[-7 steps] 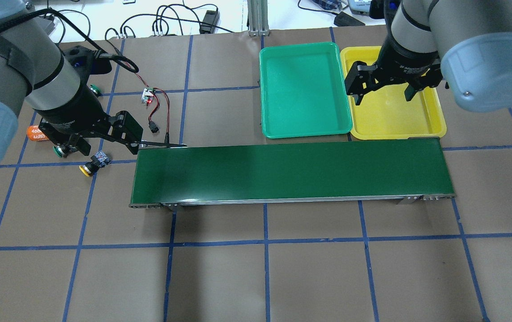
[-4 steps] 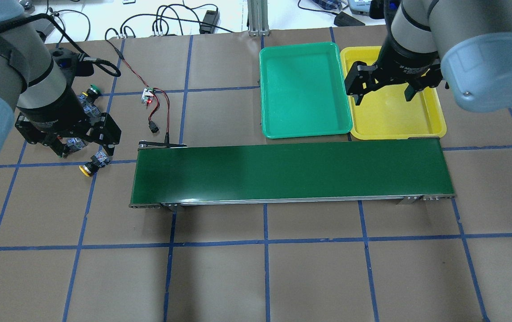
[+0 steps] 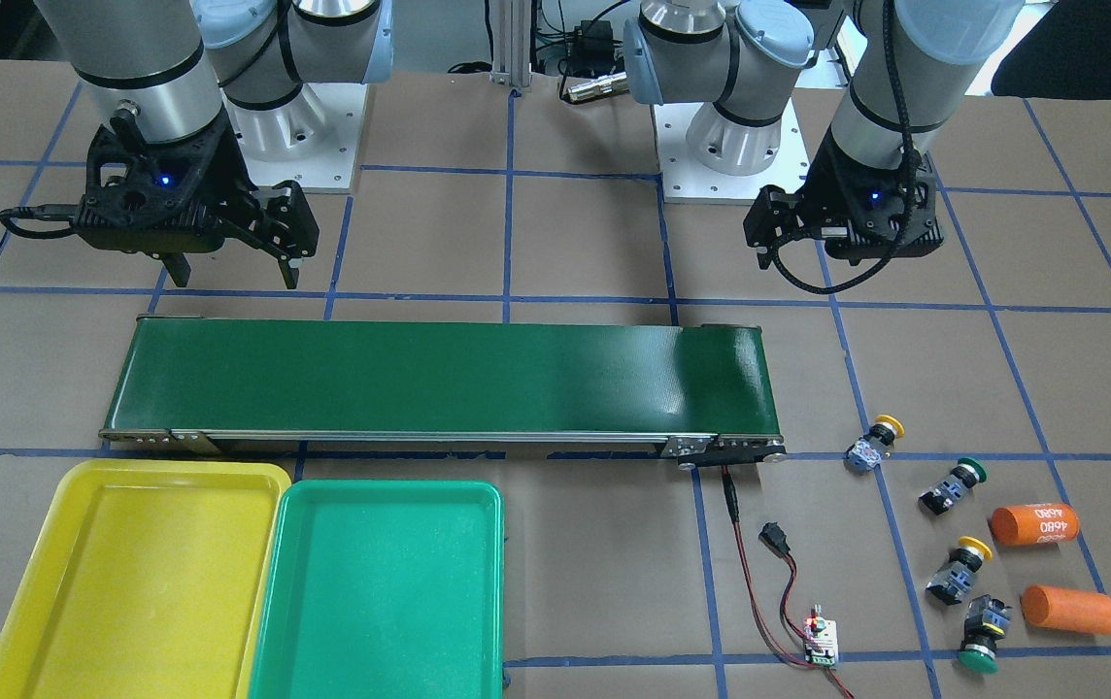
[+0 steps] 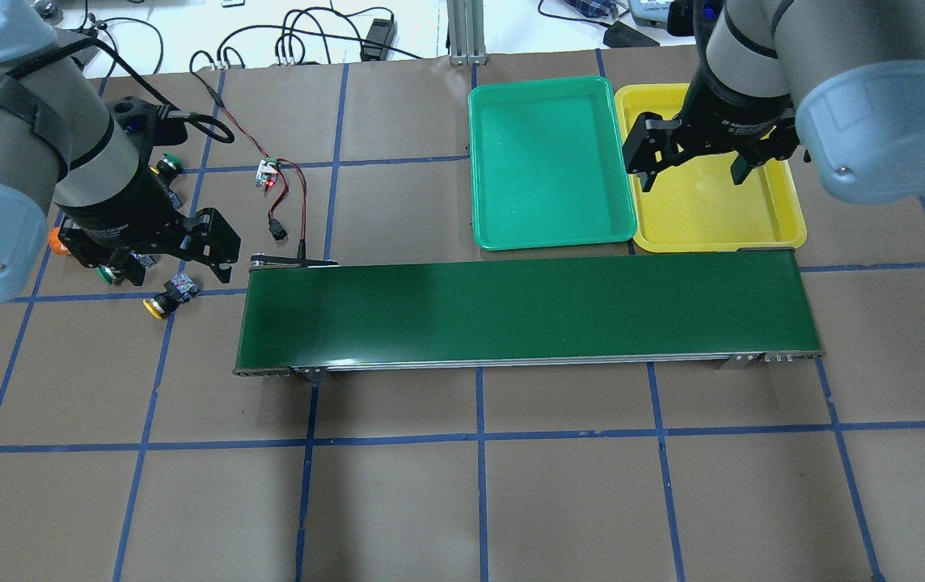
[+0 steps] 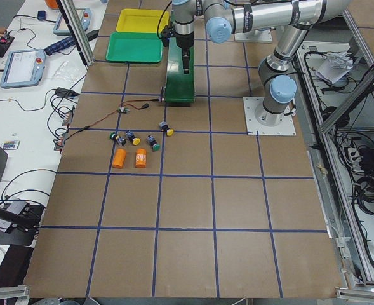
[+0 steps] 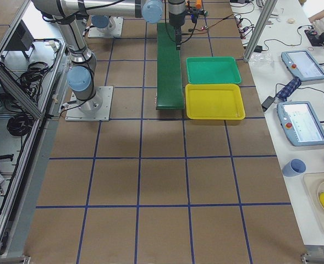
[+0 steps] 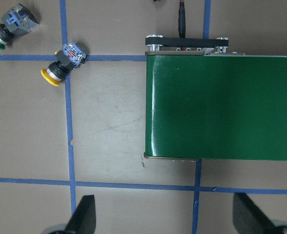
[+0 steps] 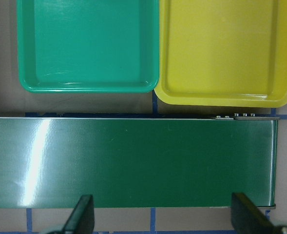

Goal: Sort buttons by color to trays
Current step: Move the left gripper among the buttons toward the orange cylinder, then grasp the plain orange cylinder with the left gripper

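At the upper left of my left wrist view lies a yellow button [image 7: 64, 64], probably light, hard and apt to roll; my left gripper [image 7: 163, 207], wide open and empty, should pinch its squarish body.

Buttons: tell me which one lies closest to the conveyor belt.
The yellow-capped button lying alone just off the conveyor belt's end. The other yellow button and both green buttons lie farther out, beside the orange cylinders.

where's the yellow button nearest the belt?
Front-facing view, right side: the yellow button lies just past the end of the conveyor belt, green button next over.
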Robot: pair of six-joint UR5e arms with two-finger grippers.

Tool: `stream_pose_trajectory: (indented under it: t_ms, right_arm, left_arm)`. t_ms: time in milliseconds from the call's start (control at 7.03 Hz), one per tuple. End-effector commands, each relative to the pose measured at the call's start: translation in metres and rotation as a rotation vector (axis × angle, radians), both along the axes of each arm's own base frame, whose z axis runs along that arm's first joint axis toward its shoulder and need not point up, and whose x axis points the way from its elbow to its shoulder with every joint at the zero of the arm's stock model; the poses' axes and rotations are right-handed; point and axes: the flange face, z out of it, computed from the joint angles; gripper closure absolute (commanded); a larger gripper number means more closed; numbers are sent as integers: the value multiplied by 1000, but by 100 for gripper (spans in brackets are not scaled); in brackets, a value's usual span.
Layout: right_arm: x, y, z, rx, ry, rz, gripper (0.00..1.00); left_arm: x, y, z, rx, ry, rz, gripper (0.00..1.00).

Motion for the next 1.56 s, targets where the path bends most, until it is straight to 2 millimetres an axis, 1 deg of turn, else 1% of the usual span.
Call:
stream_pose_trajectory:
  t_ms: [0,142,284,427,569,711,853,995,1138,1280,1422]
  right_arm:
    - [0,0,0,0,1,0,0]
    - [0,0,0,0,1,0,0]
    - [0,0,0,0,1,0,0]
    - [2,2,3,-5,-1,4,0]
    - [1,0,0,0,-1,2,0]
    - [-1,-1,0,0,-1,-4,0]
    - [-1,-4,-4,4,-1,-3,0]
    - [-2,-18,-5,-12,-1,-4,0]
    - [-7,-21,6,-44,-3,-15,0]
    - [-8,-22,12,-62,-6,-27,0]
    - [-10,-24,13,-65,-3,-19,0]
  left_arm:
    - [13,-7,-9,-35,-5,36,0]
    - [33,-16,-5,-106,-32,61,0]
    - [62,-20,-8,-105,-38,114,0]
    - [98,-27,-9,-101,-40,135,0]
    - [137,-38,-18,-104,-44,58,0]
    - [175,-62,-42,-144,-64,3,0]
    - [192,-92,-60,-179,-84,-25,0]
    - [208,-125,-72,-179,-81,-26,0]
    - [226,-165,-85,-179,-79,-26,0]
    - [245,-206,-103,-183,-75,-35,0]
    - [256,-232,-108,-194,-77,-37,0]
